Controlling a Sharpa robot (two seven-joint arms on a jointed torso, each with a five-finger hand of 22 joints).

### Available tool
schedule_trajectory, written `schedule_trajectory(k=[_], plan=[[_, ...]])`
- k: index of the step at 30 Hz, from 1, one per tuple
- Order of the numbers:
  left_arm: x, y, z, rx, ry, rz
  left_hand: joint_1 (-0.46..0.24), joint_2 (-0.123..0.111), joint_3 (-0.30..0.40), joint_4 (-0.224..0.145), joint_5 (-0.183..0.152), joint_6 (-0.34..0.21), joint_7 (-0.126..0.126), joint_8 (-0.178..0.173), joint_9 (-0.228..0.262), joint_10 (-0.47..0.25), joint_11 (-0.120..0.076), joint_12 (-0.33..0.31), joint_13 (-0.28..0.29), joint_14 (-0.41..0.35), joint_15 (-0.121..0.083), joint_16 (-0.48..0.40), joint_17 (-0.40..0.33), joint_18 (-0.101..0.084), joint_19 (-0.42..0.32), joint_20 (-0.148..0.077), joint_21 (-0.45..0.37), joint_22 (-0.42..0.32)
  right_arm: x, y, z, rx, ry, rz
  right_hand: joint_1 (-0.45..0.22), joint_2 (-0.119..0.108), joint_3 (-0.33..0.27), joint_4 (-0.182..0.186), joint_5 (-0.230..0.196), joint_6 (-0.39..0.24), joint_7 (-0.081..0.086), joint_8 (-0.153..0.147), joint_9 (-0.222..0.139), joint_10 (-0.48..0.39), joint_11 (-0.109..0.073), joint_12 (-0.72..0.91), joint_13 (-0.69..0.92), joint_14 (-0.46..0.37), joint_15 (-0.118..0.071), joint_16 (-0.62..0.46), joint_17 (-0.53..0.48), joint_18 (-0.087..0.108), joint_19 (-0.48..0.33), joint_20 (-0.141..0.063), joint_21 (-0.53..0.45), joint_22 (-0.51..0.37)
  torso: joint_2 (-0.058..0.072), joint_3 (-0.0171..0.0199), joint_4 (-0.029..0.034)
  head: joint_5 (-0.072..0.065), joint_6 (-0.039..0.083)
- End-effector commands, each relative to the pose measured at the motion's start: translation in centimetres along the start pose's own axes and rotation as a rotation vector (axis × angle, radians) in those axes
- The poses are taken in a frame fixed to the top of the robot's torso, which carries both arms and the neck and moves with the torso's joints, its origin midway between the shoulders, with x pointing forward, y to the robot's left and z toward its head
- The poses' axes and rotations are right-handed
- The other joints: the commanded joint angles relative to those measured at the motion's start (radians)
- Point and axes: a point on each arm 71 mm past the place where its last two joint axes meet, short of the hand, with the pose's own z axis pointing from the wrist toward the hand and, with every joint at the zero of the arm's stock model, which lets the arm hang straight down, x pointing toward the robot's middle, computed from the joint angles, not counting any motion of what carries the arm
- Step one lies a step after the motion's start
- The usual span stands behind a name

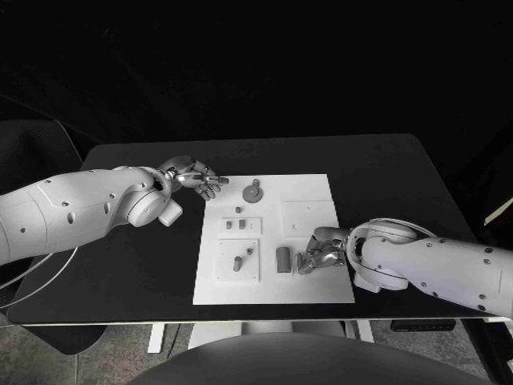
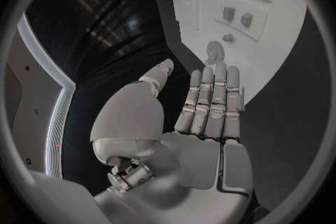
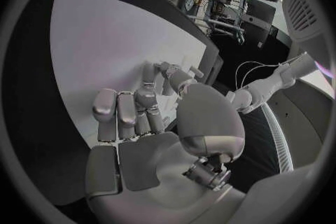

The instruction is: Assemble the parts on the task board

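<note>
Nearest the lens: right robot hand (image 1: 324,250), set low on the near right part of the task board (image 1: 314,192), fingers curled inward and downward, fingertips just beside a dark block (image 1: 283,259) standing on the board. In the right wrist view, fingers (image 3: 119,112) bent toward the palm, thumb tip close against a fingertip over the white plate; cannot be told whether a small piece is pinched there or nothing at all. Wrist turned so that the palm faces the board's middle.

Farther off: left robot hand (image 1: 193,178), holding nothing, poised above the bench (image 1: 130,265) just off the board's far left corner. In the left wrist view, fingers (image 2: 210,101) straight and side by side, thumb held apart, tips directed at a round part (image 2: 214,51) lying flat near the board's far edge. Two small square parts (image 2: 238,15) seated on a raised plate beyond it.

Risks, as judged: knocking over the dark block through a sideways sweep of the curled right fingers; dropping or tilting any pinched piece, given so slight a fingertip hold; shifting the unfixed-looking board under downward pressure; sliding the flat round part away instead of lifting it, should the left fingers arrive level with the plate.
</note>
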Motion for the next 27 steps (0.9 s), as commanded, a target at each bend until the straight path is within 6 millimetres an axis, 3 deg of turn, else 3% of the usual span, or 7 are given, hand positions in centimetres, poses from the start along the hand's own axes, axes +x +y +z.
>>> schedule_trajectory(k=[1, 17, 27], plan=[[0.06, -0.18, 0.0, 0.011, 0.003, 0.001, -0.007, 0.002, -0.007, -0.001, -0.002, 0.009, 0.0, -0.004, -0.001, 0.002, -0.003, -0.001, 0.001, -0.007, 0.001, -0.003, -0.001, 0.017, -0.007, -0.001, -0.003, 0.002, 0.21, -0.56, 0.09, 0.038, 0.018, -0.039, 0.004, 0.007, 0.007, -0.002, -0.003, 0.009, 0.001, 0.005, 0.0, 0.003, -0.001, 0.003, 0.002, 0.001, -0.007, 0.081, 0.001, 0.083, 0.007, -0.003, 0.108, -0.001, 0.0, 0.0008, -0.0001, 0.0, -0.001], [0.04, -0.15, 0.0, 0.009, 0.004, 0.001, -0.007, 0.002, -0.007, -0.001, -0.002, 0.008, 0.0, -0.004, -0.002, 0.002, -0.003, -0.001, 0.001, -0.007, 0.001, -0.003, -0.002, 0.017, -0.007, -0.001, -0.003, 0.002, 0.29, -0.53, 0.2, 0.049, 0.021, -0.067, 0.033, 0.017, 0.019, -0.011, -0.002, 0.013, -0.001, 0.007, 0.0, 0.004, -0.003, 0.003, 0.002, 0.0, -0.008, 0.082, 0.002, 0.083, 0.006, -0.004, 0.109, 0.0, 0.0, 0.0001, 0.0001, -0.001, -0.002], [0.03, -0.22, 0.05, 0.015, -0.002, 0.002, -0.007, 0.002, -0.007, -0.001, -0.002, 0.008, 0.0, -0.004, -0.002, 0.002, -0.003, -0.001, 0.002, -0.007, 0.001, -0.003, -0.002, 0.017, -0.007, -0.001, -0.003, 0.002, 0.0, -0.56, 0.07, 0.017, -0.016, -0.033, 0.032, 0.013, 0.017, -0.01, -0.004, 0.011, 0.0, 0.006, 0.0, 0.004, -0.003, 0.003, 0.002, 0.0, -0.008, 0.082, 0.003, 0.083, 0.006, -0.004, 0.11, 0.0, 0.0, 0.0007, -0.0002, -0.002, 0.005]])
